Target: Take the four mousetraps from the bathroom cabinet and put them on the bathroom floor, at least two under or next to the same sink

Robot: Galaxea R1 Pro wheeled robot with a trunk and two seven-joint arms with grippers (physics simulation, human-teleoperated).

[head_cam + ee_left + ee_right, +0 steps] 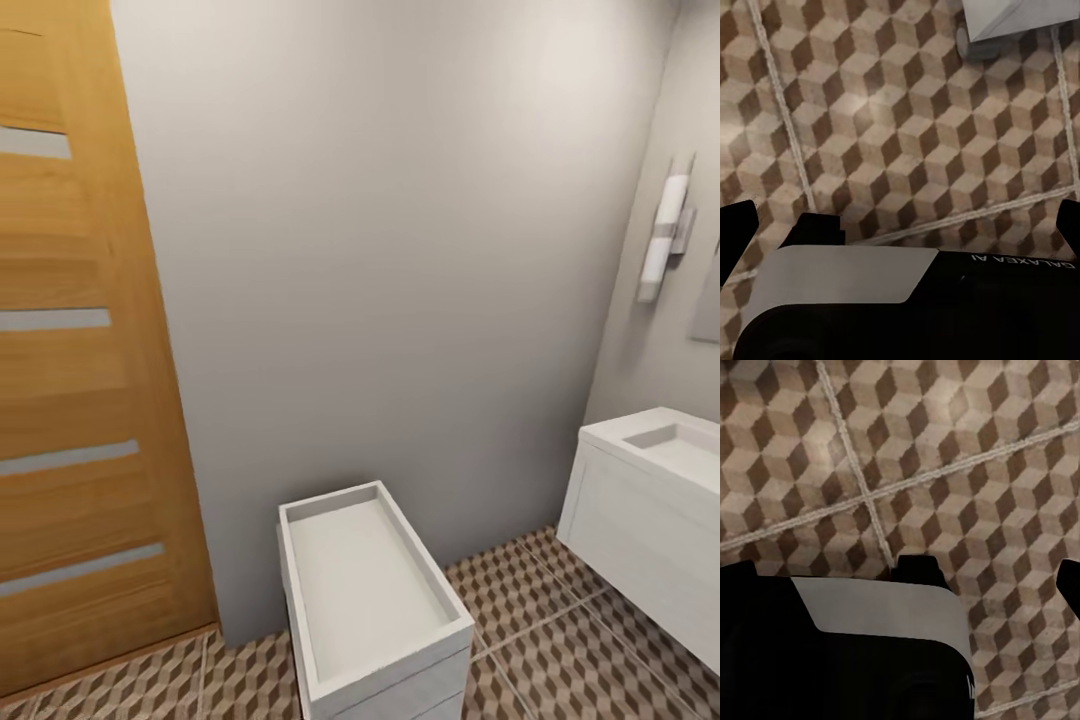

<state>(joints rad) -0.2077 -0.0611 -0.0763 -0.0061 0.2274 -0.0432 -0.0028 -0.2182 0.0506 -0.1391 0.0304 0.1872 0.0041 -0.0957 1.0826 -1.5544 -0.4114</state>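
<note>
Orange-brown wood with pale horizontal slots forms the door (70, 400) seen along the left edge of the head view. A plain grey wall (380, 260) occupies the centre. At lower centre a small white drawer unit (370, 600) with a raised rim is seen; its long axis runs from the lower edge of the frame toward the wall. At the right edge the bathroom sink (665, 445) is seen as a white rectangular basin on a white boxy vanity, its long axis running along the right-hand wall. Above it, a white wall light (665, 235) is mounted. The bathroom floor (560, 620), tiled in a brown, beige and white cube pattern, is visible at the bottom of the frame.

Only the wrist views present the grippers. The left gripper (904, 217) is shown over cube-patterned tile, with a white object at the upper right of that frame. The right gripper (986, 574) is shown over crossing grout lines. On both, dark fingertips are seen set wide apart with nothing held between them.
</note>
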